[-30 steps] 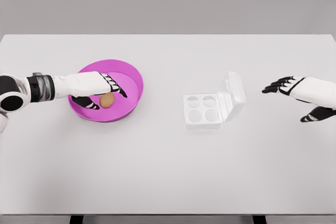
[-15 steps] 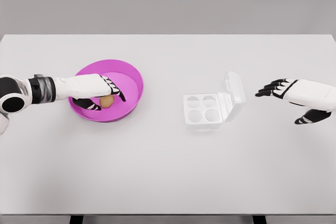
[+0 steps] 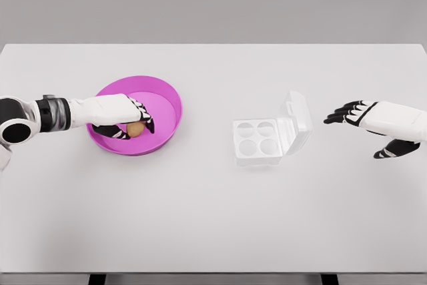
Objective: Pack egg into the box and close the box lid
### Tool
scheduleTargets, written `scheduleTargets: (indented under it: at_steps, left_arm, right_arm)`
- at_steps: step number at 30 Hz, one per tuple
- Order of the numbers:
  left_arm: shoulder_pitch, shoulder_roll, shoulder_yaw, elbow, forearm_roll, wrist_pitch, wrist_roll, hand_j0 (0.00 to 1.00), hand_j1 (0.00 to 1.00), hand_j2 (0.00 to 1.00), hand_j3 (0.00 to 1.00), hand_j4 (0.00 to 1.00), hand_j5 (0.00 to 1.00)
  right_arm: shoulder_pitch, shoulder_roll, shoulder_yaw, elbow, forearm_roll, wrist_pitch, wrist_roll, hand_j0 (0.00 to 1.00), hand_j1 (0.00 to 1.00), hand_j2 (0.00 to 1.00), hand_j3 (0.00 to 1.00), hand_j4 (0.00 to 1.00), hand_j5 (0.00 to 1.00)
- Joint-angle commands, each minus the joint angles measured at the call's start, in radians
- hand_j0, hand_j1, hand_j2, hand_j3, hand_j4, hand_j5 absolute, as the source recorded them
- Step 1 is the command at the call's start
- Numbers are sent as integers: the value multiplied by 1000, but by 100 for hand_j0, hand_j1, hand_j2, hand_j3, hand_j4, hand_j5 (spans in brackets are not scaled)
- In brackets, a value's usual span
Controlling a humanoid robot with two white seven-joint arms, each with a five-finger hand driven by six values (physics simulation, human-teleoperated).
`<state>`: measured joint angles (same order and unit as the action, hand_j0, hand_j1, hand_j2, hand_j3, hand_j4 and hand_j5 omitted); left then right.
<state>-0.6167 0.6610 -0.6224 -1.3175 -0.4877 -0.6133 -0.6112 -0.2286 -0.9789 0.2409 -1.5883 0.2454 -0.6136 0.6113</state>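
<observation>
head view: a white table (image 3: 213,218) fills most of the scene, under a grey wall. taking the clear box (image 3: 272,137) as the landmark, near the middle of the table and a little right of centre, everything else sits around it.

the left arm comes in from the left edge, well left of the box, white with a dark band at the wrist. the right arm comes in from the right edge, right of the box and apart from it.

the pink bowl (image 3: 167,95) stands on the table well left of the box, round and shallow, its rim clear of the box.

the box itself lies open: a tray with four round cups on the left part, all four bare, and the clear lid (image 3: 298,120) hinged on the right side, tilted up and back away from the tray.

the left hand (image 3: 123,117) is inside the bowl, far left of the box. its dark fingers (image 3: 145,120) curl down and round the egg, thumb below and fingers above, so the grip looks closed on it; whether the egg is lifted off the bowl floor cannot be told.

the right hand (image 3: 370,123) hangs just right of the lid, not touching it, palm turned down, fingers spread and pointing toward the box, thumb lower and apart, holding nothing.

the egg (image 3: 135,129) is brown, small, in the bowl just below its centre, partly covered by the left hand, well left of the box.
</observation>
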Motion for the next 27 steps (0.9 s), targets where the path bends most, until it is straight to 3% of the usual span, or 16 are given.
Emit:
scheduleTargets:
  at_steps: [1,11,19,27]
  left_arm:
    - [0,2,1,-2,6,2,0,52,52,52,52,52,52]
    - [-3,0,9,-12,14,2,0,40,40,40,40,40,40]
    - [-3,0,20,-52,18,2,0,40,40,40,40,40,40]
    - [-2,-7,81,-124,18,2,0,39,39,39,39,39,39]
  right_arm:
    - [0,-1,0,1,-6,3,0,100,100,100,100,100,100]
    - [0,-1,0,1,-6,3,0,100,100,100,100,100,100]
    - [0,-1,0,1,-6,3,0,100,100,100,100,100,100]
    - [0,-1,0,-1,-6,3,0,100,100,100,100,100,100]
